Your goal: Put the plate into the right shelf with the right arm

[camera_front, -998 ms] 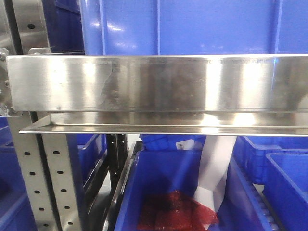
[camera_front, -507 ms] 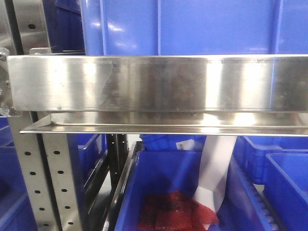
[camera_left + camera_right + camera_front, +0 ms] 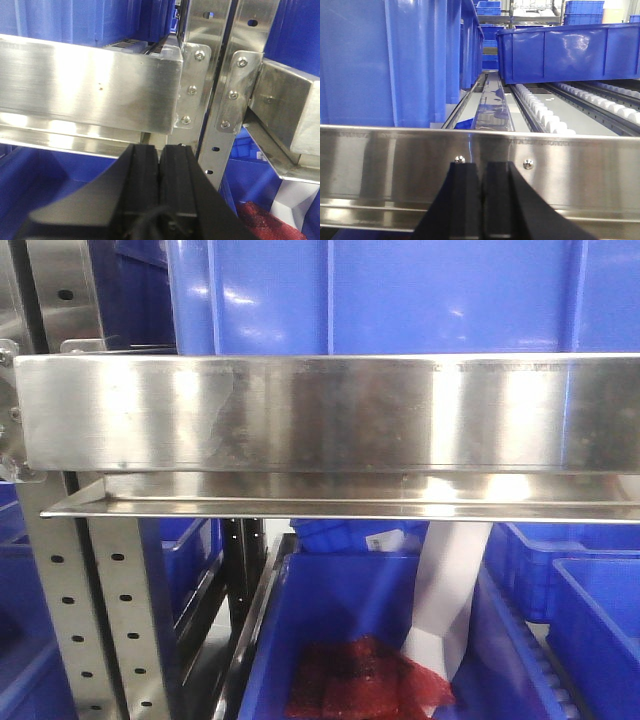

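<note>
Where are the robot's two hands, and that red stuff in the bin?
left hand (image 3: 159, 155): left wrist view, seam between its closed fingers.
right hand (image 3: 482, 172): right wrist view, seam between its closed fingers.
red stuff (image 3: 365, 680): front view, middle of the heap.

Honestly most of this is cropped. The right shelf (image 3: 320, 415) runs off the right side of the front view, so you only get a slice of its rail, and that rail covers the bottom of the big blue bin (image 3: 400, 295) behind it. The lower bin (image 3: 340, 610) is cut by the bottom edge, and the red stuff (image 3: 365, 680) in it is too blurry to identify. Same for the white strip (image 3: 450, 590), top hidden by the rail. Both wrist views crop the left hand (image 3: 159, 160) and right hand (image 3: 482, 175) at the bottom.
</note>
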